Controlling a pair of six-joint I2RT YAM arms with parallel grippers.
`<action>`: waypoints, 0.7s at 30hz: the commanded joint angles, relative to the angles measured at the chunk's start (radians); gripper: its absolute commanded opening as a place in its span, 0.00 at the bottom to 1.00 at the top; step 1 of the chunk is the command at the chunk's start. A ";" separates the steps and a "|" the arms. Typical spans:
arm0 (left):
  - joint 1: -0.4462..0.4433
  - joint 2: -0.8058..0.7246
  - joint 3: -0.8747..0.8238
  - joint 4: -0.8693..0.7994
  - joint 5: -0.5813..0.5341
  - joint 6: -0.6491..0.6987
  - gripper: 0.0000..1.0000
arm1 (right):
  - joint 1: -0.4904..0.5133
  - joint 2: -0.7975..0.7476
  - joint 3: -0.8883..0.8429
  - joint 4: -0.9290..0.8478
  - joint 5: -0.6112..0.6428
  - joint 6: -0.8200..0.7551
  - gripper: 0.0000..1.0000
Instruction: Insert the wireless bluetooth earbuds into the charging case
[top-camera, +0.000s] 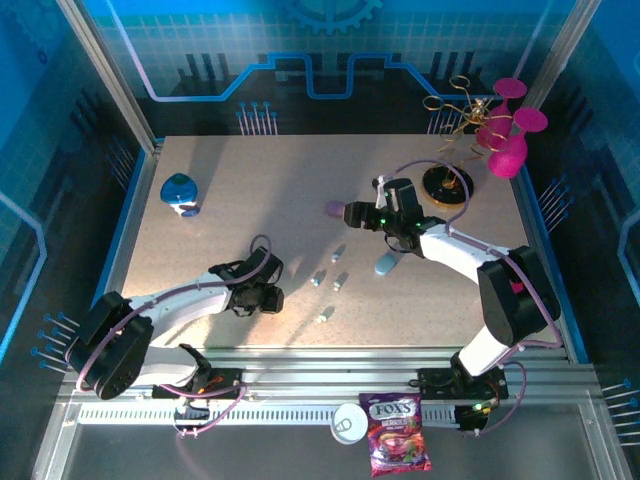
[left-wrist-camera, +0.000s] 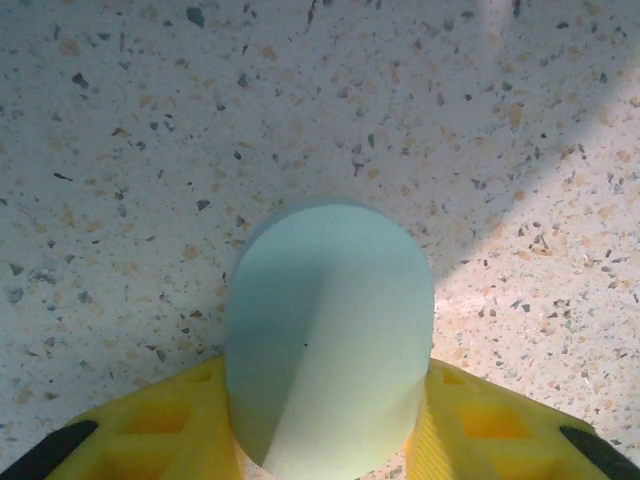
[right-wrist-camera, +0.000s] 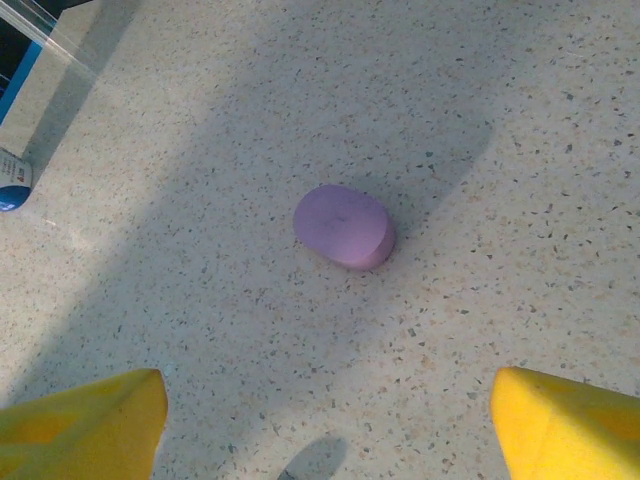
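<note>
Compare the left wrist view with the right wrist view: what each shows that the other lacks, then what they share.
Left wrist: a pale teal case gripped between the left jaws. Right wrist: a purple case lying free ahead of the wide-open right jaws, and a blue object at the left edge. Shared: the speckled tabletop and yellow jaws.

4 tiny pale grey-blue earbuds (top-camera: 339, 254) lie loose & apart, just 6 o'clock of table centre. Purple case (right-wrist-camera: 343, 227): oval, closed, flat, at their 12 o'clock. Teal case (left-wrist-camera: 330, 330): closed, at their 8 o'clock, pinched by left gripper (left-wrist-camera: 328, 378)
</note>
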 joint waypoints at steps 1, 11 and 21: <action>-0.016 -0.023 0.022 -0.014 0.018 0.034 0.35 | 0.004 -0.040 -0.014 0.011 -0.040 0.029 0.84; -0.035 -0.144 0.050 0.354 0.144 0.361 0.25 | -0.046 -0.235 -0.080 -0.158 -0.248 0.128 0.87; -0.037 -0.121 0.062 0.703 0.415 0.731 0.25 | -0.017 -0.377 -0.055 -0.343 -0.583 0.187 0.88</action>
